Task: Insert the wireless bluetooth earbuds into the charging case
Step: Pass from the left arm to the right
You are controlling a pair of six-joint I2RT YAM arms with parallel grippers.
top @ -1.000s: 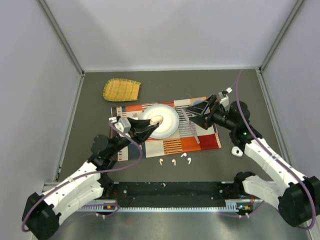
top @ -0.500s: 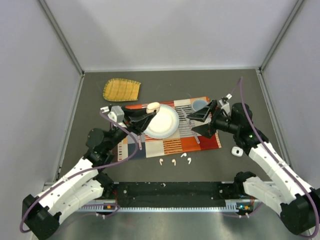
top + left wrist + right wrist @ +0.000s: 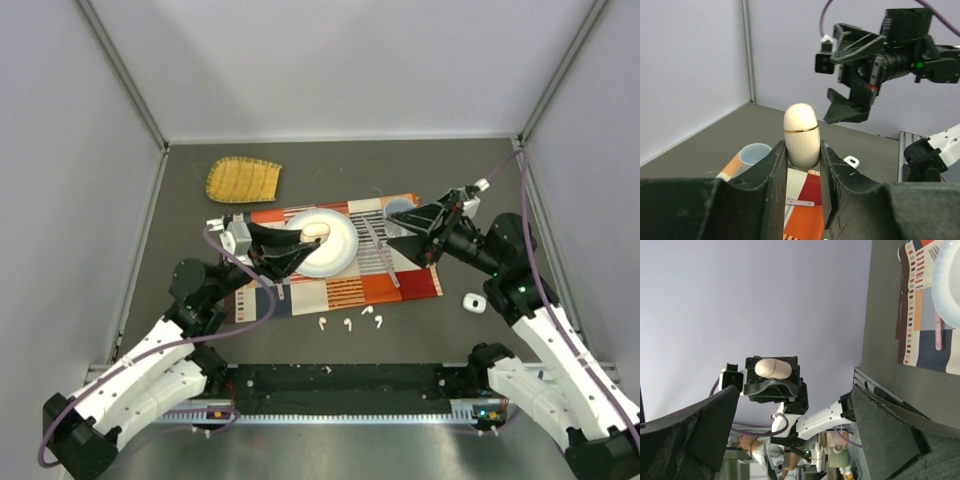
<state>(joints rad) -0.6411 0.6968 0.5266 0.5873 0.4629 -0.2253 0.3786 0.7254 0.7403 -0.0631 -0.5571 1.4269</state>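
Left wrist view: the left gripper (image 3: 802, 148) is clamped on the charging case (image 3: 801, 131). The case's long axis runs across the fingers and its rounded end points up; the right gripper (image 3: 406, 232) gapes wide and empty. The earbuds (image 3: 347, 322) lie on the table (image 3: 180, 230) just off the placemat's (image 3: 400, 285) near edge, too small to tell their stem direction.

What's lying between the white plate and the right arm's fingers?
A knife, on the patterned mat just right of the plate; the right gripper, fingers open, hangs beside it. The top view shows this.
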